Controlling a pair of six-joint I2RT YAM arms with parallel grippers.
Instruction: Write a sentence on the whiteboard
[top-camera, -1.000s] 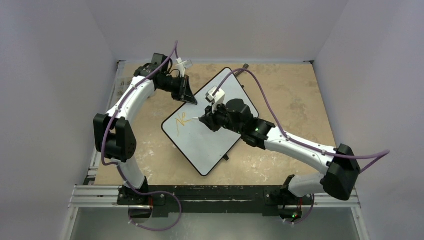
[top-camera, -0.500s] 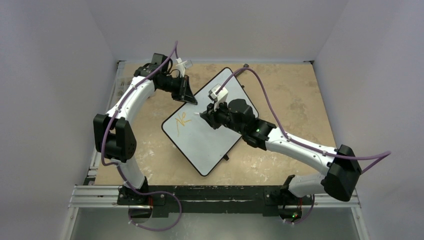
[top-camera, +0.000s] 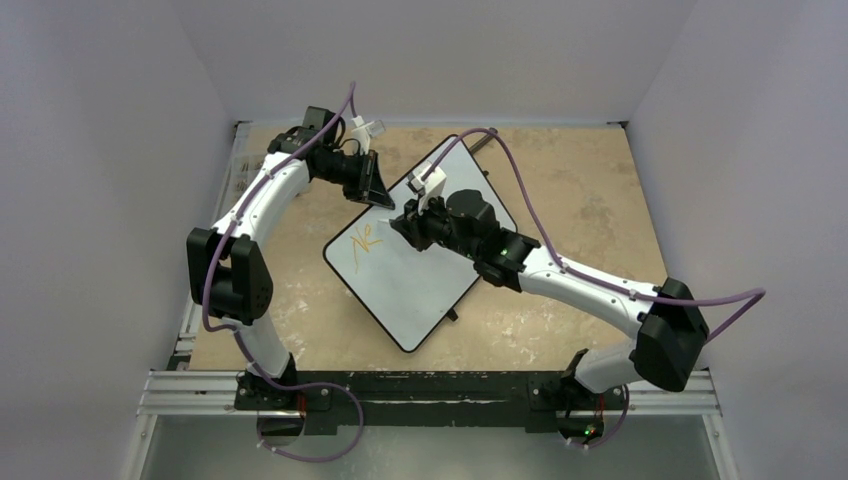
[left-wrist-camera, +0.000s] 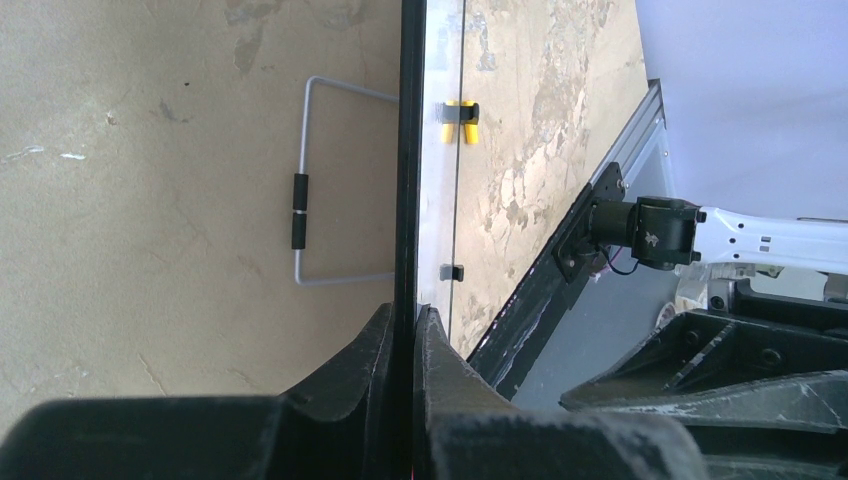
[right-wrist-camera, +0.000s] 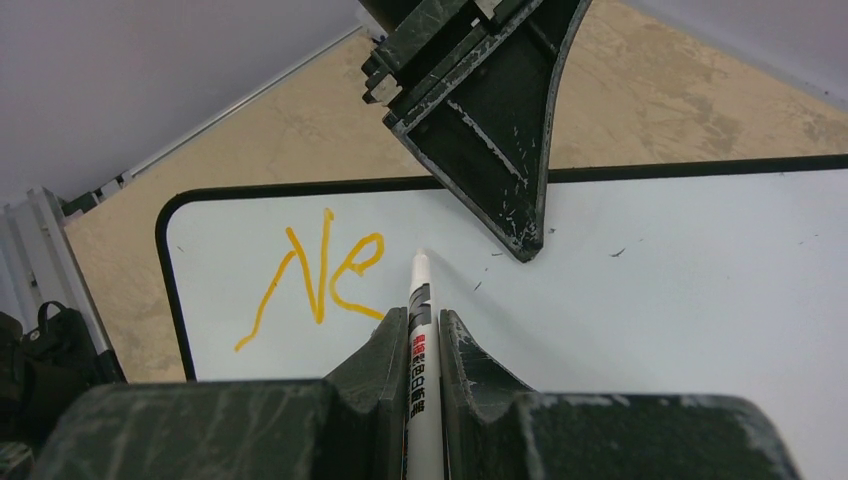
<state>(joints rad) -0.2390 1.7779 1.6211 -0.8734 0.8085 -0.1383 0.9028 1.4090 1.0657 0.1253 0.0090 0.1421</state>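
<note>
The whiteboard (top-camera: 420, 285) is propped up cornerwise over the surface (top-camera: 580, 180), with only "Ne" of the sentence (right-wrist-camera: 322, 272) written near its left corner. The right hand (right-wrist-camera: 415, 322) is clamped on the pen (right-wrist-camera: 419, 290), whose tip sits just right of the "e". The next letter wants light, even pressure at the same slant. The left hand (left-wrist-camera: 405, 322) pinches the board's rim, steadying it. Only the right wrist view shows the lettering clearly, and only the left wrist view shows that pinch edge-on.
</note>
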